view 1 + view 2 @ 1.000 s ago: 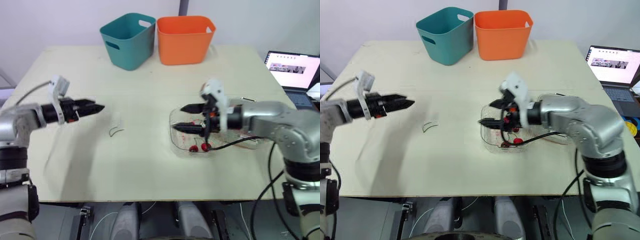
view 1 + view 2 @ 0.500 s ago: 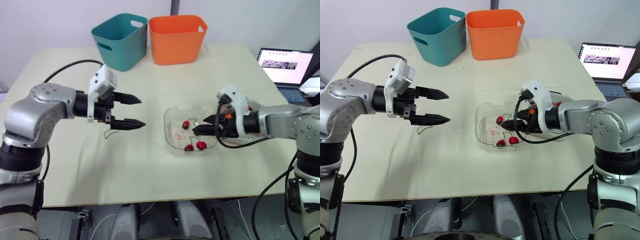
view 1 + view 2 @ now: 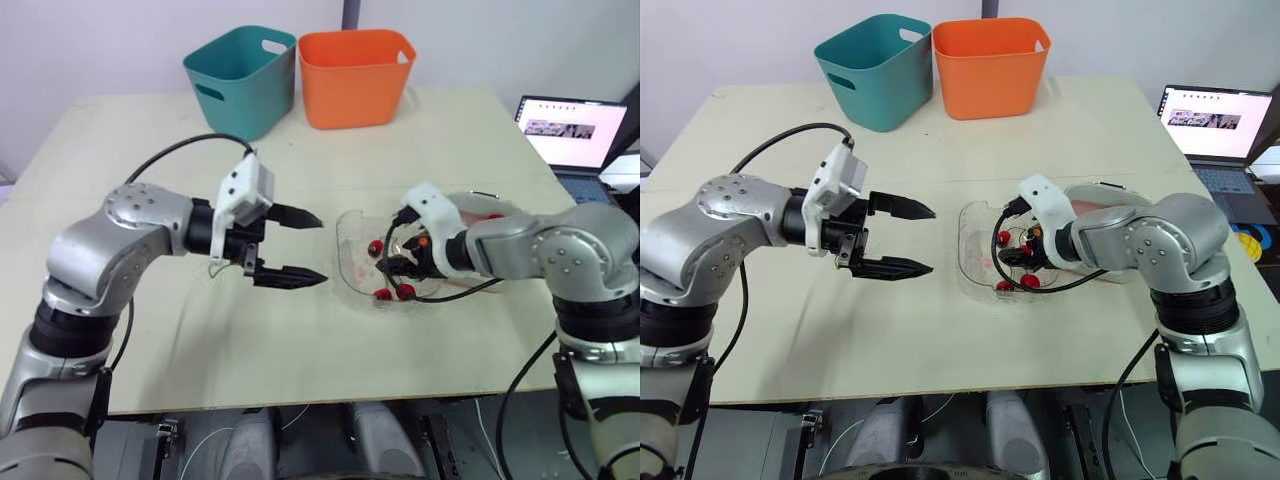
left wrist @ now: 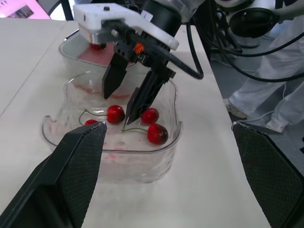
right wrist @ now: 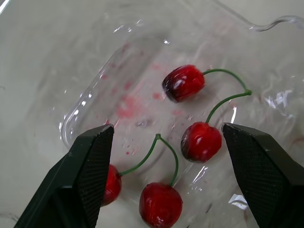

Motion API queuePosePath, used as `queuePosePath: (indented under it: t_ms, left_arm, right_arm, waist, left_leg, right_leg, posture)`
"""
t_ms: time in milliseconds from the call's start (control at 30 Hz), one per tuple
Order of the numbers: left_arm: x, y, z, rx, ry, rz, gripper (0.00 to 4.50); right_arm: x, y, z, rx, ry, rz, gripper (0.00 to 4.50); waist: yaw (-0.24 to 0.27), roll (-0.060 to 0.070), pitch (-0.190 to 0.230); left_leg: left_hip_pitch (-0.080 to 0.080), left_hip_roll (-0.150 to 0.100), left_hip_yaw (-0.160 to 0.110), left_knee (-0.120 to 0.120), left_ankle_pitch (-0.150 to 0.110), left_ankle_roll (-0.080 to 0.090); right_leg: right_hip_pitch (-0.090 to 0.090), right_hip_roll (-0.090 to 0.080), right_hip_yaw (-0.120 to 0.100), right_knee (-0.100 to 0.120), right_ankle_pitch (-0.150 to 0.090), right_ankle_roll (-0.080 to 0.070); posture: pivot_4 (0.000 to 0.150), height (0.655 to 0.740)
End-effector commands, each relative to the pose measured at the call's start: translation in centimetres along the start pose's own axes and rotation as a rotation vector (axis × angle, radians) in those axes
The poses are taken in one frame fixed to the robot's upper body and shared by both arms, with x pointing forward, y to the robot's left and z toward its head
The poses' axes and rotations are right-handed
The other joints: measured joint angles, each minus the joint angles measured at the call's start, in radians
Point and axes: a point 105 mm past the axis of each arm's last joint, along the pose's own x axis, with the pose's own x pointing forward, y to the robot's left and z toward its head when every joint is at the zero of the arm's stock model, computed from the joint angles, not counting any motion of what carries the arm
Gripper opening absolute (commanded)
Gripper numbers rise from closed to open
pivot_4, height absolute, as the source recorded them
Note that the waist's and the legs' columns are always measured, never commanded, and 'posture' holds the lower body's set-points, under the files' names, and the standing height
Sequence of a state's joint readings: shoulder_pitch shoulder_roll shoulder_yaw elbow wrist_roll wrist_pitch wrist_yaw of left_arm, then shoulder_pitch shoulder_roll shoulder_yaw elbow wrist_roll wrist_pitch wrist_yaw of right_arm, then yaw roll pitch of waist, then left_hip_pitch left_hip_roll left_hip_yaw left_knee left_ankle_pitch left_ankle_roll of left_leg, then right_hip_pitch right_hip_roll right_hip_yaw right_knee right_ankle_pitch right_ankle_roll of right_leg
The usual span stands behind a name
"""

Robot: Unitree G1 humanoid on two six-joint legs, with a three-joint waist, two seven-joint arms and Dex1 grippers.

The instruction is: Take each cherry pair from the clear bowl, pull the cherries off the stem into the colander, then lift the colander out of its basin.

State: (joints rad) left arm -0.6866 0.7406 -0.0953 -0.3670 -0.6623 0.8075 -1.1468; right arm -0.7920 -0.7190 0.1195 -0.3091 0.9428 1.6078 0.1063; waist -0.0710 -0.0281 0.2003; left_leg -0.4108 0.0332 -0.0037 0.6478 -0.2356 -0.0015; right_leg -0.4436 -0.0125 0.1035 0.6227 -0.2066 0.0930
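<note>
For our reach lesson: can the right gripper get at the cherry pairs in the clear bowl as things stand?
Probably yes: the right gripper hangs open inside the clear bowl, just above the cherry pairs, with nothing between.

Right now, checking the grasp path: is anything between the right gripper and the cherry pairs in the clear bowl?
Nothing visible. The right gripper hangs open inside the clear bowl, right over the cherry pairs.

Head stereo looks down over the table (image 3: 300, 350); both wrist cameras face the clear bowl (image 4: 137, 164) closely.
</note>
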Motion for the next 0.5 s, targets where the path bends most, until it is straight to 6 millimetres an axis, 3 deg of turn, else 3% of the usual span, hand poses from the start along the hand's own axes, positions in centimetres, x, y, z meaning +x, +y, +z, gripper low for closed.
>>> queuePosePath:
  t_ms: [33, 267, 500]
  left_arm:
    - [-0.1, -0.4, 0.8, 0.022, -0.028, 0.005, 4.45]
    - [0.2, -0.4, 0.6, 0.019, -0.036, 0.021, 4.45]
    - [-0.1, 0.0, 0.4, 0.014, -0.030, 0.042, 4.45]
  right_arm:
    - [-0.3, 0.2, 0.8, -0.062, -0.006, -0.040, 3.96]
    - [0.8, 1.2, 2.0, -0.095, -0.032, -0.043, 3.96]
    - [0.3, 2.2, 3.3, -0.137, -0.078, -0.012, 3.96]
  waist:
    - [0.001, 0.000, 0.000]
    - [0.001, 0.000, 0.000]
    - [0.001, 0.000, 0.000]
  left_leg:
    - [0.000, 0.000, 0.000, 0.000, 0.000, 0.000]
    - [0.000, 0.000, 0.000, 0.000, 0.000, 0.000]
    - [0.000, 0.000, 0.000, 0.000, 0.000, 0.000]
  right_leg:
    - [0.000, 0.000, 0.000, 0.000, 0.000, 0.000]
    - [0.000, 0.000, 0.000, 0.000, 0.000, 0.000]
    - [0.000, 0.000, 0.000, 0.000, 0.000, 0.000]
  posture:
    - [0.150, 0.7400]
    - [0.150, 0.7400]
    - [0.150, 0.7400]
